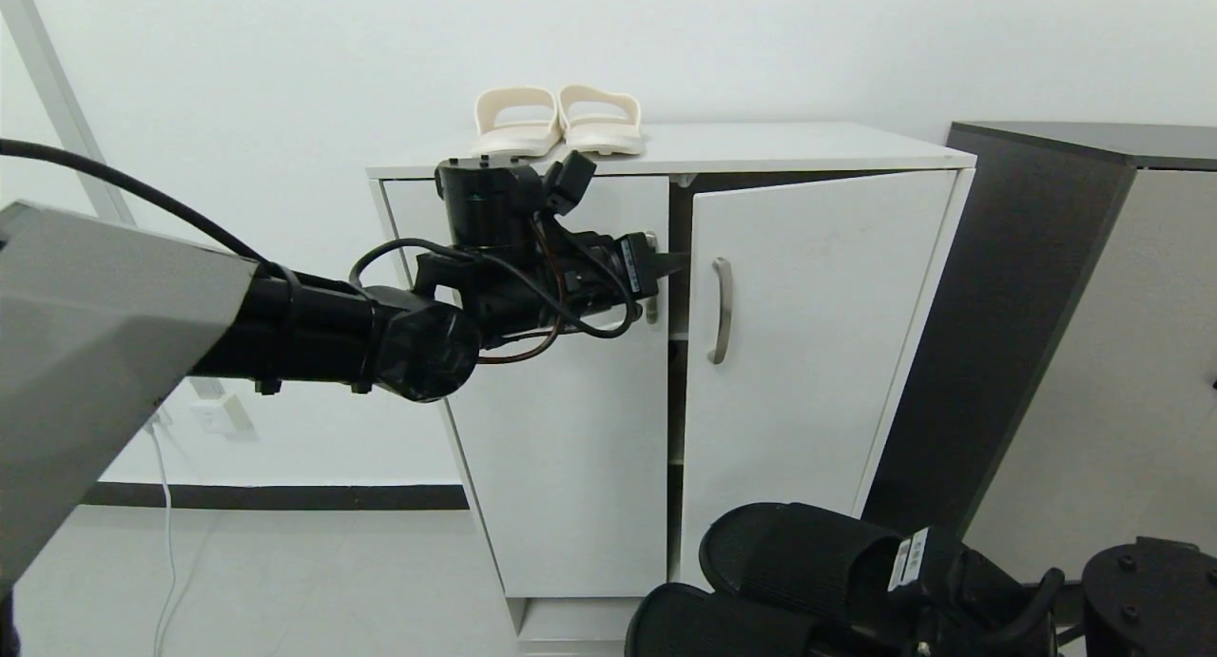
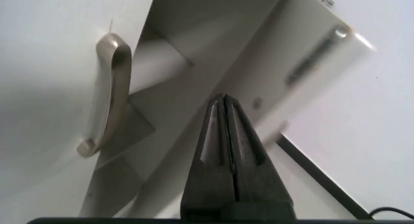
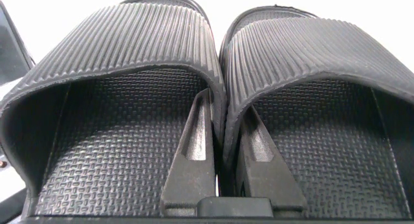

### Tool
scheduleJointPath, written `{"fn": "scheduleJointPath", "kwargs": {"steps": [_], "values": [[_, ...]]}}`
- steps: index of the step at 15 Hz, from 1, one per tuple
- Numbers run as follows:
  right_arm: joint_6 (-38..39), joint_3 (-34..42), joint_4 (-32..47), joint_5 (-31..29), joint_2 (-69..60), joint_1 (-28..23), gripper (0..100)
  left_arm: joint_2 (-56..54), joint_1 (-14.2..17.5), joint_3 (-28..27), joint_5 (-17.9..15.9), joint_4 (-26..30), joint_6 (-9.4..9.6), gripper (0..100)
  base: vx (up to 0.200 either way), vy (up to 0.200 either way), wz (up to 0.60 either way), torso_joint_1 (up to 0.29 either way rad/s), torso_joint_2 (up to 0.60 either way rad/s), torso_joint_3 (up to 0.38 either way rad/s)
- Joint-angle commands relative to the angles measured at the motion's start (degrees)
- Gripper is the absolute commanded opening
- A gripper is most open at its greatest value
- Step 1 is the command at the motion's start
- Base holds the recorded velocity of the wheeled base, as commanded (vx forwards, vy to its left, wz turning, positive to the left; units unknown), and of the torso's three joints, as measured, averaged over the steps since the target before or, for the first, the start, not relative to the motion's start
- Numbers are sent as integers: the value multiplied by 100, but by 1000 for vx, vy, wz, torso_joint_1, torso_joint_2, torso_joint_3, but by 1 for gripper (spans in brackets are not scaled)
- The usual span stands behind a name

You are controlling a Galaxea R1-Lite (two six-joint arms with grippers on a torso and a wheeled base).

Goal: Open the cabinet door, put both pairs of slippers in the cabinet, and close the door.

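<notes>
So: right gripper (image 3: 223, 153) sits low in front, pinching the touching inner walls of the black slippers (image 1: 789, 552) (both held as one), so that pair looks ready to load. Left gripper (image 2: 224, 130), fingers pressed together, is at the seam between the left door (image 1: 570, 448) and the ajar right door (image 1: 808, 372); I'd hook a door edge and swing it wide along the hinge arc first. Cabinet (image 1: 818, 148) gap shows only dark shelving, contents unclear; beige slippers (image 1: 559, 123) rest on its top.

I see black slippers (image 3: 129, 88) matt and rubbery, ribbed straps, pebbled footbeds; cream slippers (image 1: 559, 122) smooth matt; cabinet (image 1: 818, 353) smooth white laminate; door handle (image 1: 722, 310) satin metal.
</notes>
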Motion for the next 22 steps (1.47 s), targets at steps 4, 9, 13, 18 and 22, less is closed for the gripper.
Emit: {"fn": "scheduleJointPath", "kwargs": {"steps": [4,9,13,18,22], "values": [[-6,16,0,-2,-3,21,0,186,21,-177,-6,23,-10,0,0,0,0,0,0,0],[3,104,0,-11,-11,196,0,361,12,-379,-6,41,-124,0,-40,0,0,0,0,0],[3,156,0,-2,6,284,0,344,-330,-229,29,-12,-89,0,-200,0,0,4,5,0],[3,218,0,-2,-11,328,0,203,-823,87,65,-364,-72,0,-160,0,0,1,2,6],[-6,218,-9,-2,-11,328,0,19,-541,272,469,-390,-72,0,0,0,0,0,0,0]]}}
